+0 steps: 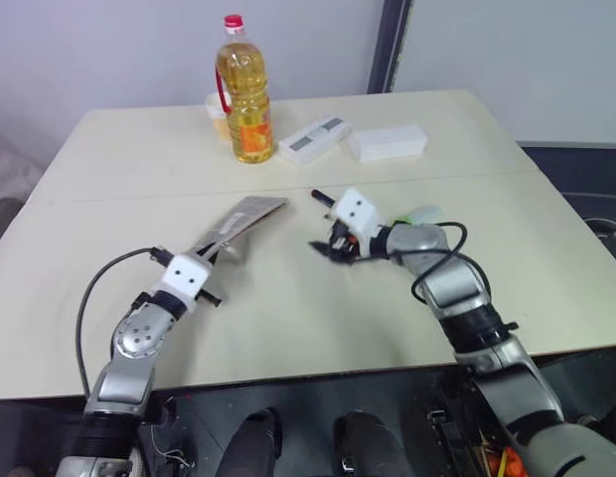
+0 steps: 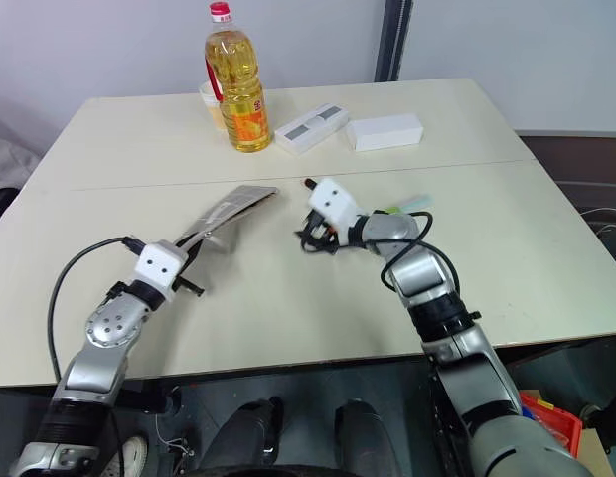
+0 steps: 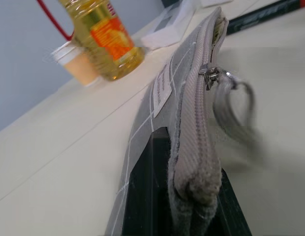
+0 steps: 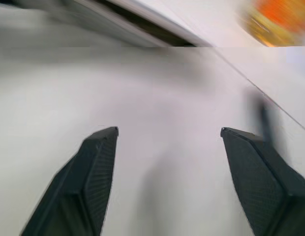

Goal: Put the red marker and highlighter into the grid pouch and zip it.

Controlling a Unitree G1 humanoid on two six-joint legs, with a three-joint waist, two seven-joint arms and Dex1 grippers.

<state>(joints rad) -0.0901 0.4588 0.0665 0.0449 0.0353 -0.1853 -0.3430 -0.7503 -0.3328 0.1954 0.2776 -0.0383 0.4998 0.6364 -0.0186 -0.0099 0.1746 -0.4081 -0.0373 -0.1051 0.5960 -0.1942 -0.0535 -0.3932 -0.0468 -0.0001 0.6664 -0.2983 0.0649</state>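
Silver arms, white wrists, blk cables, blk fingers [image 4: 96, 182].

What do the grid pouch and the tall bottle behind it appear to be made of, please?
The grid pouch looks like soft woven grey fabric: its zipper tape shows ribbed textile, the edges are fuzzy, and its free end sags. The zipper slider looks metallic and shiny. The bottle seems to be clear glossy plastic, since yellow liquid shows through it, with a red cap and handle.

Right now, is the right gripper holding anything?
No: in the right wrist view, the right gripper stands open with only bare table between its fingers.
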